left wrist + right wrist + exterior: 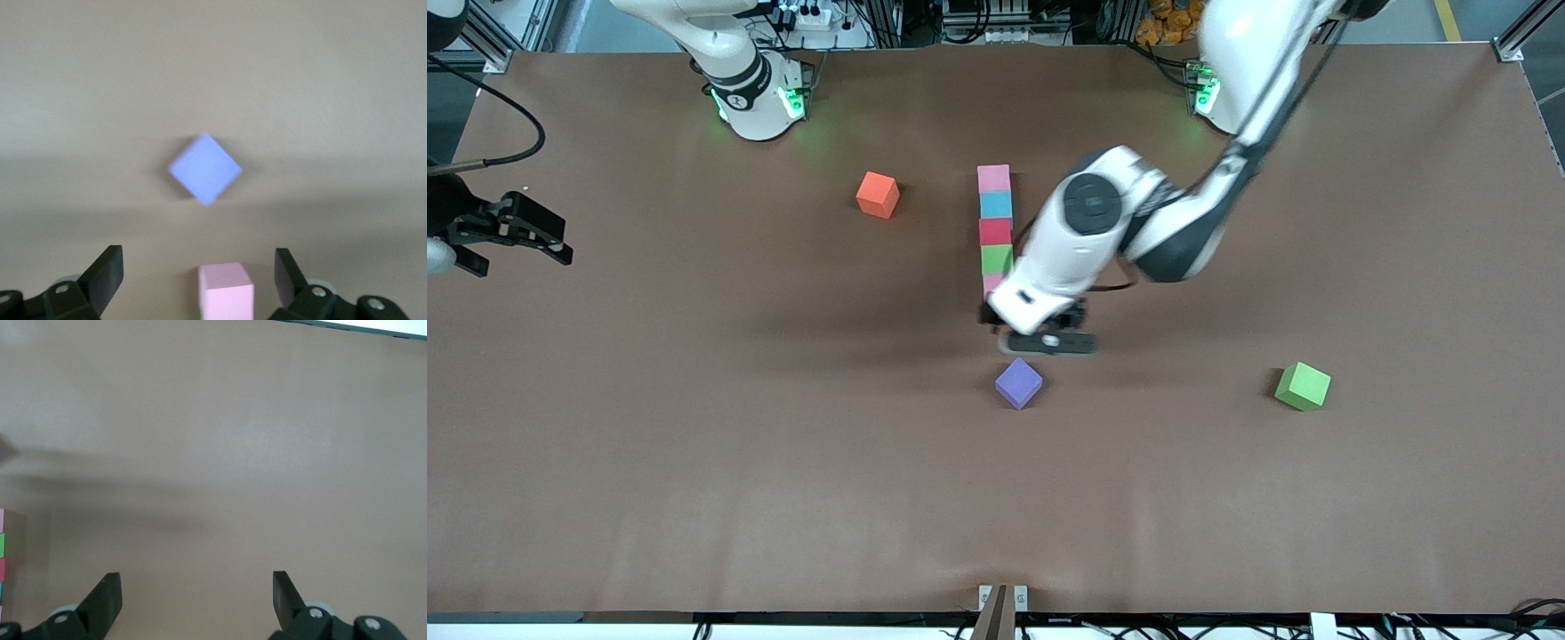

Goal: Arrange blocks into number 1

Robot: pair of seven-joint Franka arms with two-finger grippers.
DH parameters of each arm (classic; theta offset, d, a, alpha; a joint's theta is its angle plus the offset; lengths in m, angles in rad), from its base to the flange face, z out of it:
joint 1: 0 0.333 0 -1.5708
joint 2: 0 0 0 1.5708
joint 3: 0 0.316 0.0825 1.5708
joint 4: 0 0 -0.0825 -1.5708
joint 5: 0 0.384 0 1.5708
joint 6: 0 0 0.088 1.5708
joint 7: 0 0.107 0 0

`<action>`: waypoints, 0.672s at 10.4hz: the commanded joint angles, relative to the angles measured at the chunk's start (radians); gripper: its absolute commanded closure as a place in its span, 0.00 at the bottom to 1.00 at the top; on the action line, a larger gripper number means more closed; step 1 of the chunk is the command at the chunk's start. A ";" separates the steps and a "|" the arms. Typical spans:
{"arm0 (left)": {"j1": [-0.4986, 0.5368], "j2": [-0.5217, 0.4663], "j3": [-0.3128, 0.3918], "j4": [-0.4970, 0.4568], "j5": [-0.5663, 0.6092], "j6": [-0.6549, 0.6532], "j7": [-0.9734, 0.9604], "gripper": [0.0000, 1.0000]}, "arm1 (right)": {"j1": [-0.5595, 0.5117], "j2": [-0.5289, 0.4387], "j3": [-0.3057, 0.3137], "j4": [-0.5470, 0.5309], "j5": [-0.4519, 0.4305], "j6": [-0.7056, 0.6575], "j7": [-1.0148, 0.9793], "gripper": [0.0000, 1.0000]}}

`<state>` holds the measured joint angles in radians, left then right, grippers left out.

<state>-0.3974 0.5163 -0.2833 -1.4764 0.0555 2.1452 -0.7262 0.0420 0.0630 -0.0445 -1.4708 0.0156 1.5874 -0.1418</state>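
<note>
Five Blocks Lined Up, Both Pincers Open

At the right arm's end of the table point(694, 462), the right pincer point(516, 233) hangs high over the table with its fingers point(107, 597) spread apart and nothing between them; this arm waits. An orange cube point(878, 194) sits alone between that end and the middle of the table.

Near the middle, the blocks form a straight line running toward the front camera, each touching the next: a pink block point(993, 178) farthest from the camera, then a light blue block point(996, 204), a red block point(995, 231), a green block point(997, 259), and a second pink block point(992, 284) nearest the camera, partly covered by the left arm in the front view. The left pincer point(1049, 341) is well above the table just beside that last pink block, over the bare strip between it and a purple cube point(1019, 383). In the left wrist view its fingers point(107, 275) stand wide apart on either side of the pink block point(226, 291) without touching it, and the purple cube point(205, 169) shows farther on.

Toward the left arm's end, a loose green cube point(1303, 386) lies well apart from the line.
</note>
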 commanded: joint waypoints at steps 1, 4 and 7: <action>0.113 -0.178 -0.002 -0.048 -0.003 -0.158 0.040 0.00 | -0.010 0.005 0.005 0.017 0.003 -0.007 0.007 0.00; 0.269 -0.336 -0.001 -0.050 -0.008 -0.345 0.331 0.00 | -0.010 0.003 0.005 0.017 0.003 -0.007 0.008 0.00; 0.284 -0.433 0.131 -0.048 -0.022 -0.479 0.554 0.00 | -0.019 0.003 0.005 0.017 0.004 -0.010 0.008 0.00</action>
<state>-0.1081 0.1418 -0.2040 -1.4846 0.0552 1.6980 -0.2669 0.0408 0.0630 -0.0482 -1.4683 0.0156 1.5869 -0.1418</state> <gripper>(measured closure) 0.000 0.000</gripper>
